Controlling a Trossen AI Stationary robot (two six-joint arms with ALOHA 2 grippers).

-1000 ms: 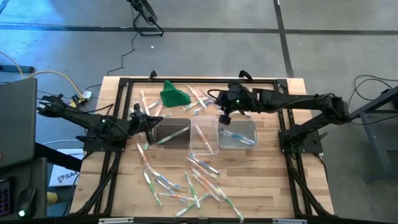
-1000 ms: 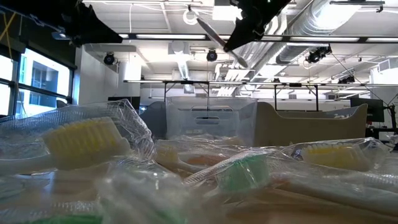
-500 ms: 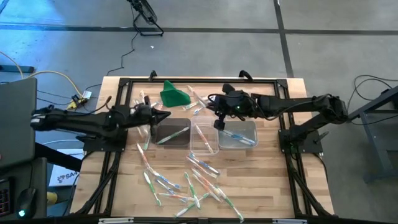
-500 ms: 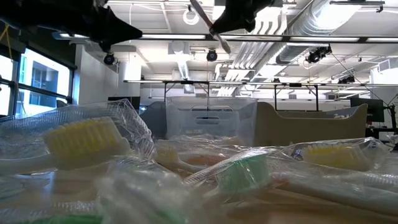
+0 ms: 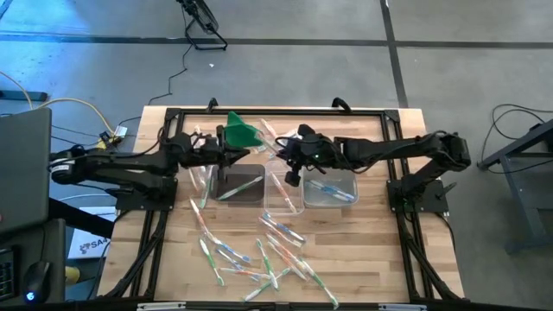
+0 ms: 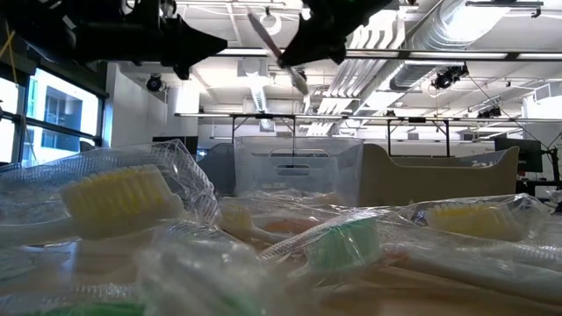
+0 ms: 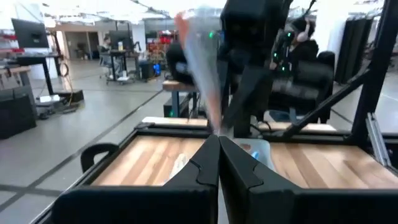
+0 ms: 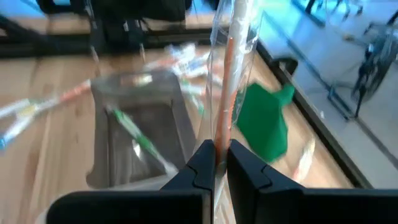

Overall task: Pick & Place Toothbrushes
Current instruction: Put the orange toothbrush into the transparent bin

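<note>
Since a second ago both arms have moved toward the desk's middle rear. Left claw [image 5: 244,153], fingers together and empty, sits beside the green cloth-like lump [image 5: 242,131]. Right claw [image 5: 282,156] is clamped on a clear-wrapped orange-pink toothbrush [image 8: 231,62] above the clear rectangular tubs [image 5: 285,194]. Loose wrapped toothbrushes [image 5: 259,255] crowd the low view.

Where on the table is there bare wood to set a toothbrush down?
Bare wood lies right of the right tub, toward the table edge, and at the front left corner. The front middle is crowded with loose toothbrushes; more lie beside the green cloth.
</note>
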